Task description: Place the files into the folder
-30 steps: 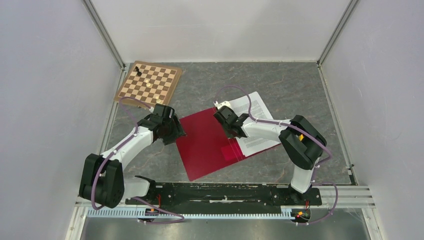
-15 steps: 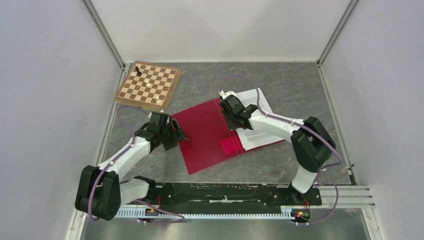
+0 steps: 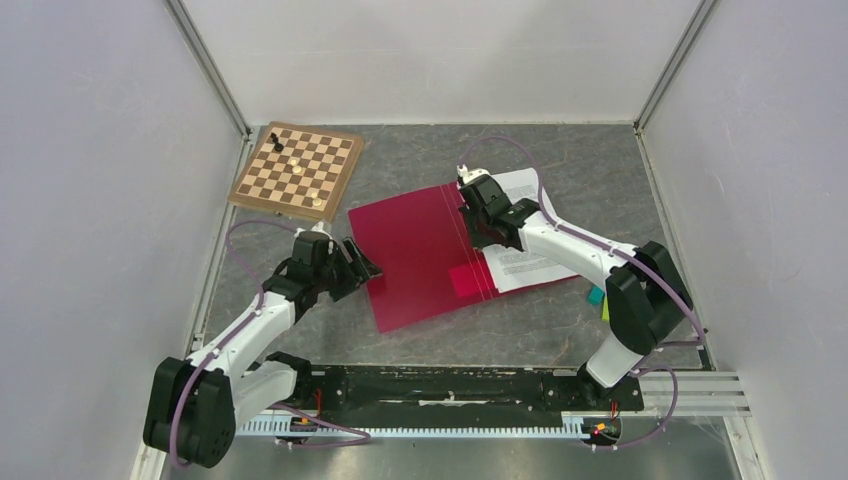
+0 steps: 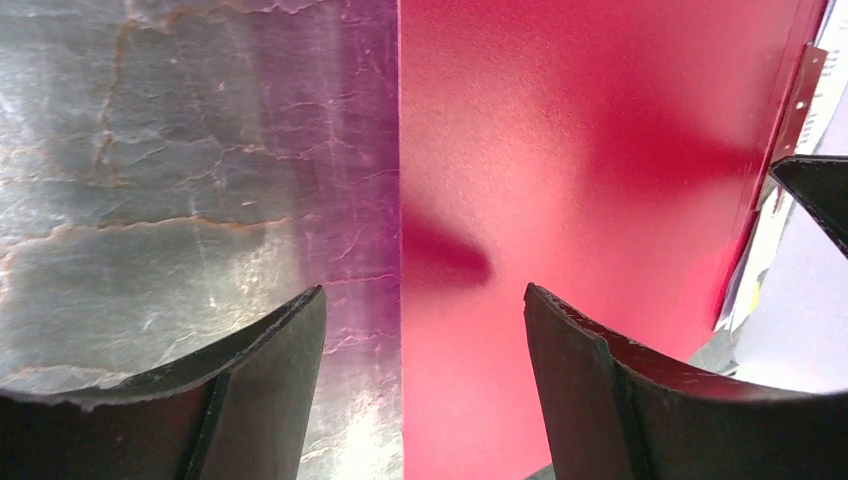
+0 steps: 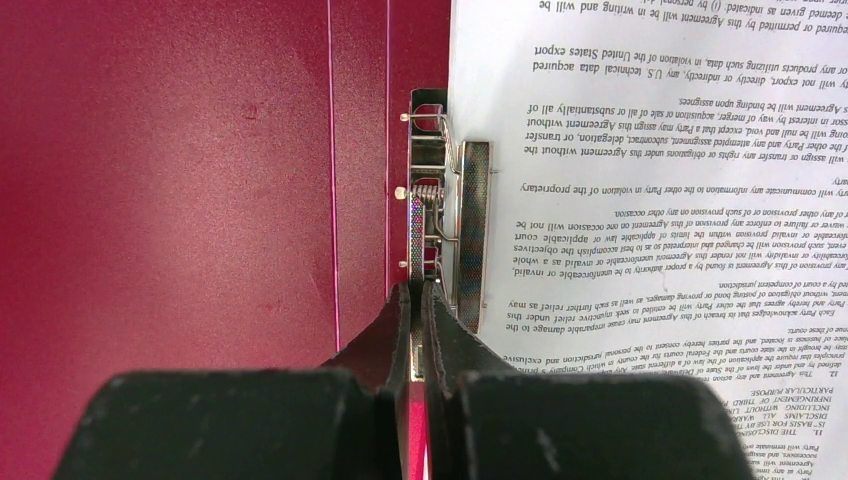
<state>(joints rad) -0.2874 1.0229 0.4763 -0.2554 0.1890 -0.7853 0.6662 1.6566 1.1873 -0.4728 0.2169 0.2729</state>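
**Top view.** The folder (image 3: 415, 250) is seen open near the middle of the table (image 3: 580, 160), its spine lifted off the table and its red inner side up. The files (image 3: 525, 262) are laid on its right half, printed side up, with their far corner reaching past the folder's back edge. The left gripper (image 3: 358, 262) is held at the folder's left edge. The right gripper (image 3: 476, 222) is held raised at the spine. A chessboard (image 3: 298, 168) is noted at the back left, well apart from the work.

**Left wrist.** The claw is seen spread wide, with nothing pinched. The folder's left edge runs between the two fingers, red cover on one side and bare table on the other.

**Right wrist.** The claw is pressed together, its tips at the near end of the metal clip (image 5: 440, 200). Whether anything is nipped there cannot be told. The clip's plate appears to lie over the sheets' edge, though this is not certain.

**Progress.** The sheets are judged to be placed; the cover is not yet folded over them, so closing remains.

**Appearance.** The sheets are white and densely printed in black. The folder is matte crimson, thin and stiff-looking, with two fine creases beside the spine.
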